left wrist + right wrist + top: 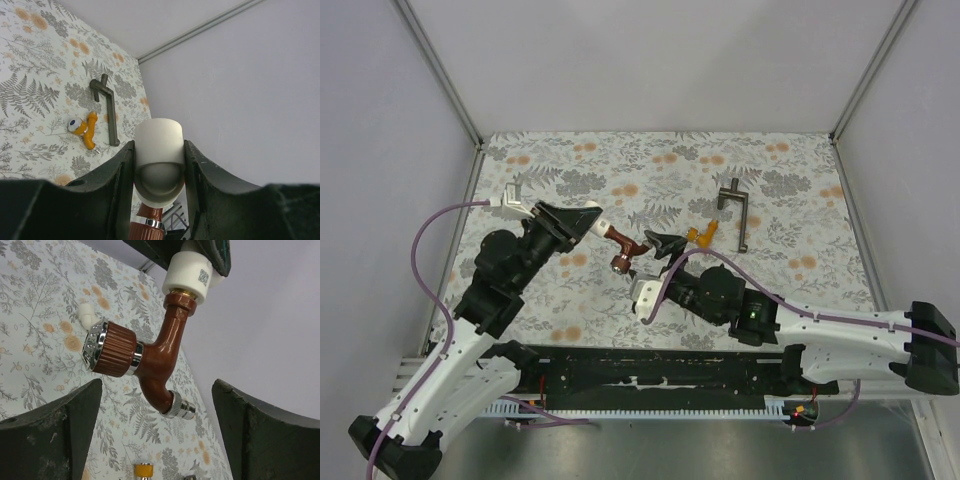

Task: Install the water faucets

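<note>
High above the flowered table (pixel 570 330), your left gripper (pixel 582 222) is clamped on the white elbow fitting (pixel 159 145). The reddish-brown faucet (pixel 160 357) sticks out of that fitting, its stem running away from the left fingers toward your right arm, knob off to one side. Your right gripper (pixel 156 390) stands wide open and holds nothing - one finger on either side of the faucet, not touching, so it is the nearer hand to turn it. The orange faucet (pixel 703 235) lies just beside the T-shaped tool (pixel 735 215).

A reddish-brown faucet (pixel 160 360), orange faucet (pixel 89 134), white fitting (pixel 157 150), fern-print tablecloth (pixel 570 180).
</note>
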